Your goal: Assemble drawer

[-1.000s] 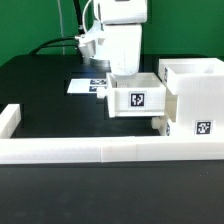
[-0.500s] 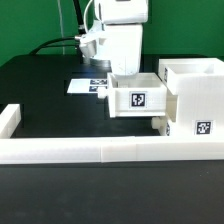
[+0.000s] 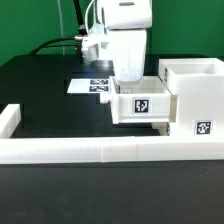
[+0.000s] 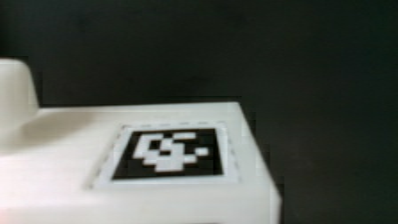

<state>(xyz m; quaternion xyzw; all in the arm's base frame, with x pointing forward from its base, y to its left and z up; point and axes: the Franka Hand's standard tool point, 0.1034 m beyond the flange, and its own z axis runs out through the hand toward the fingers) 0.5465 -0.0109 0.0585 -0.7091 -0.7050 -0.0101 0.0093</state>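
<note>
The large white housing (image 3: 196, 92) stands at the exterior view's right, open on top, with a tag low on its front. A shallow white tray (image 3: 144, 106) with a tag on its front sits against the housing's left side, partly inside it. My gripper (image 3: 128, 80) reaches down from above onto the tray's back left wall; its fingertips are hidden behind its front wall. In the wrist view a tagged white face (image 4: 169, 152) fills the lower part of the frame and no finger shows. The second tray is hidden.
A low white wall of blocks (image 3: 90, 151) runs along the front, with a short return (image 3: 9, 120) at the exterior view's left. The marker board (image 3: 88, 86) lies on the black table to the left of the gripper in the exterior view. A black cable runs at the back left.
The gripper and the tray have moved together only very slightly toward the exterior view's right. The small white part below the tray is still visible.
</note>
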